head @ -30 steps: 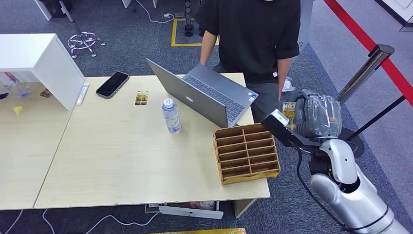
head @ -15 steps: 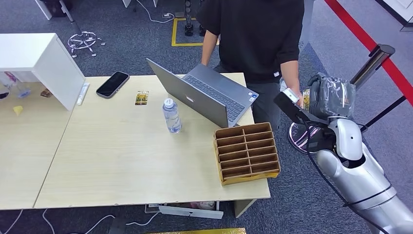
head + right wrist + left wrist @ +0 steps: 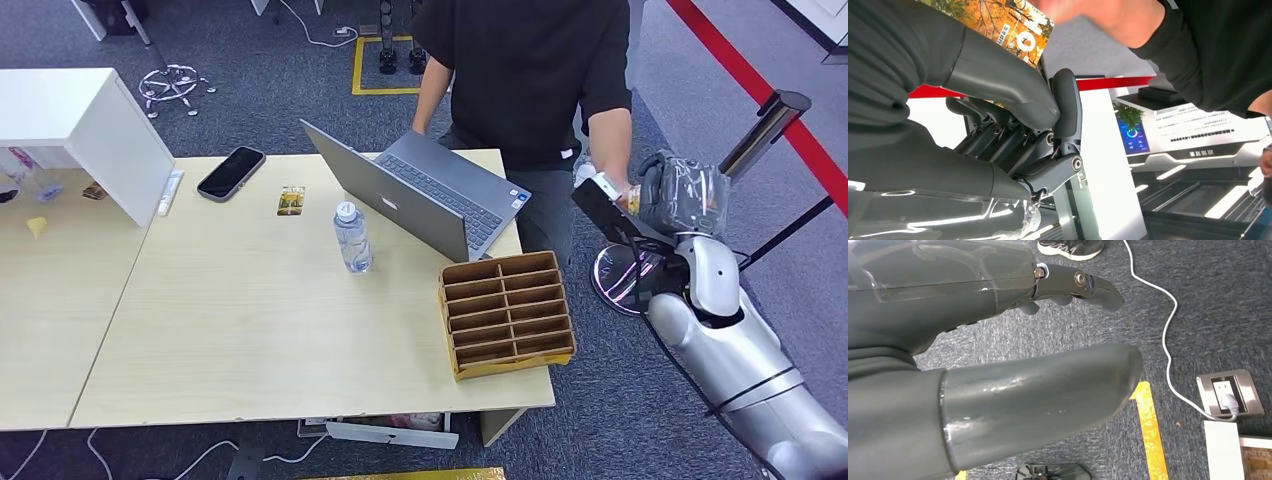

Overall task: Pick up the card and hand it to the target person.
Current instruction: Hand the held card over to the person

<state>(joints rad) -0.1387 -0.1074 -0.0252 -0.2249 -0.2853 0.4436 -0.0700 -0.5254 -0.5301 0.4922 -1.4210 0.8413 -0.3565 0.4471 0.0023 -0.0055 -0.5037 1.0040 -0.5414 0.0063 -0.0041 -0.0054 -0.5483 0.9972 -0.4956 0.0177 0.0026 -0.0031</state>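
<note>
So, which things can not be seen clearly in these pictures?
- Card: right wrist view, mostly hidden by the right hand's thumb; print cut off.
- Person's hand: blurred there, so contact with the card is uncertain.
- Left hand: left wrist view, most fingers hidden behind its cover.

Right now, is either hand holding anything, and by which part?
The right hand pinches the card by one end, between thumb and fingers. The left hand holds nothing.
</note>
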